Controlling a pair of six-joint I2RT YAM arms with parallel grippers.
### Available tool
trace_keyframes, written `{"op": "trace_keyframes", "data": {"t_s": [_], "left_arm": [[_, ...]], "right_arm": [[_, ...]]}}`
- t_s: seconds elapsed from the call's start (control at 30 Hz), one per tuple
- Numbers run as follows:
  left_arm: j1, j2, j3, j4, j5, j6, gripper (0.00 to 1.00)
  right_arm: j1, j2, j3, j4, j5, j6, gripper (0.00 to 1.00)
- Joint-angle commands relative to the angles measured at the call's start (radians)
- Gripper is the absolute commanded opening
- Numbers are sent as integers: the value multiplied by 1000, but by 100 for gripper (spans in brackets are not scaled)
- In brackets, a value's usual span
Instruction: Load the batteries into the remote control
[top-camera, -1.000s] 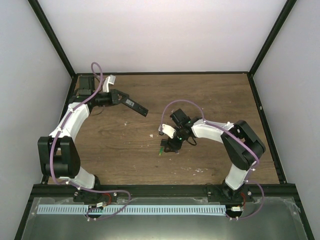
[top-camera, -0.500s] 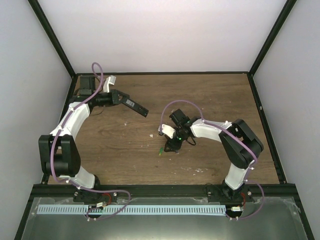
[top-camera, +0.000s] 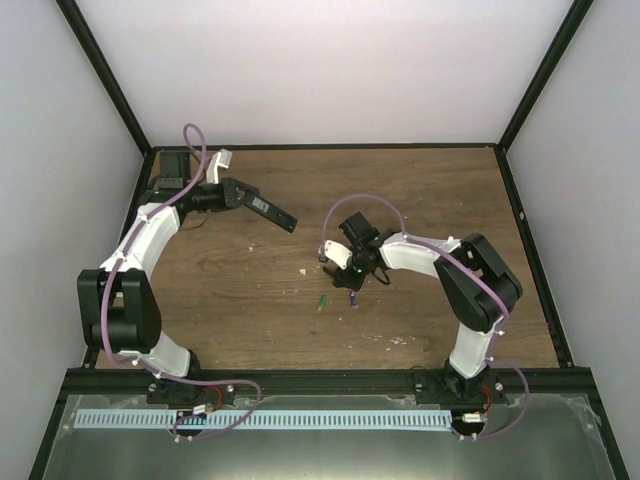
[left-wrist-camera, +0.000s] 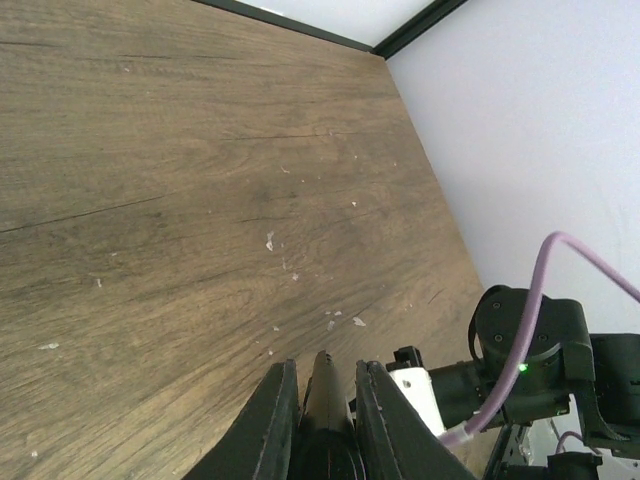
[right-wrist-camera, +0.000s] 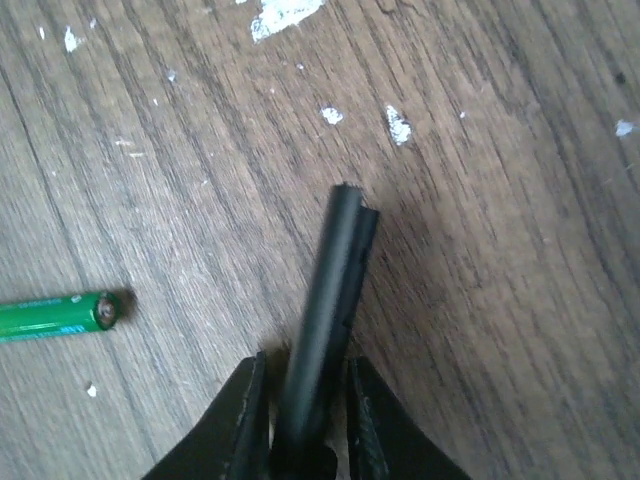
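My left gripper (top-camera: 243, 197) holds the remote control (top-camera: 272, 212), a slim black bar, in the air over the far left of the table. In the left wrist view the remote control (left-wrist-camera: 325, 400) sits tight between the shut left gripper (left-wrist-camera: 325, 372). My right gripper (top-camera: 346, 278) is at mid-table. Its jaws (right-wrist-camera: 305, 365) are closing on a thin black cover piece (right-wrist-camera: 335, 270), seen edge-on just above the wood. The green battery (top-camera: 321, 303) lies free on the table, left of the right gripper (right-wrist-camera: 55, 315). A small purple battery (top-camera: 352, 298) lies just below that gripper.
The brown wooden table (top-camera: 430, 190) has black frame rails on all sides and pale walls beyond. White flecks (right-wrist-camera: 285, 15) mark the wood near the right gripper. The right arm's wrist (left-wrist-camera: 525, 360) shows at the lower right of the left wrist view.
My right gripper is closing on the black cover piece and has drawn slightly away from the green battery, which now lies uncovered. The left arm and remote have not moved.
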Motion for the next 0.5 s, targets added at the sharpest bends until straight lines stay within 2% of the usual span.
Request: {"op": "trace_keyframes", "data": {"t_s": [0.0,0.23,0.47], "left_arm": [[1,12,30,6,28,2,0],[1,11,28,3,34,5,0],[1,11,28,3,43,7,0]], "right_arm": [[-24,7,30,2,30,14,11],[-64,-11,26,9,-53,68,5],[-146,8,14,-8,-203,162,4]]}}
